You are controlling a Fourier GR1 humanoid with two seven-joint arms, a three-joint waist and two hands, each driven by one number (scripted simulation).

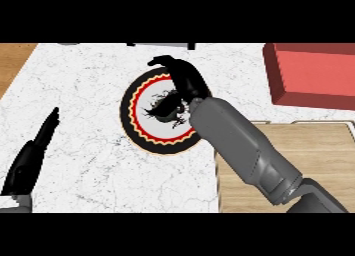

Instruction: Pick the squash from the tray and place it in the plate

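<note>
the right hand (pixel 181 82) hangs over the plate (pixel 139 130) with fingers curled, though whether they hold the squash i cannot tell; the left hand (pixel 28 160) rests flat and straight.

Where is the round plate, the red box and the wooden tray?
Round black-rimmed plate with red and yellow ring (pixel 138 131): head view, on its left rim.
Red box (pixel 320 75): head view, on its top face.
Light wooden tray (pixel 320 150): head view, on its bare floor.

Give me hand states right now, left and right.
Left hand: open, fingers straight, resting near the view's left edge, holding nothing.
Right hand: over the plate, fingers curled; no squash visible, so whether it holds anything cannot be told.
</note>
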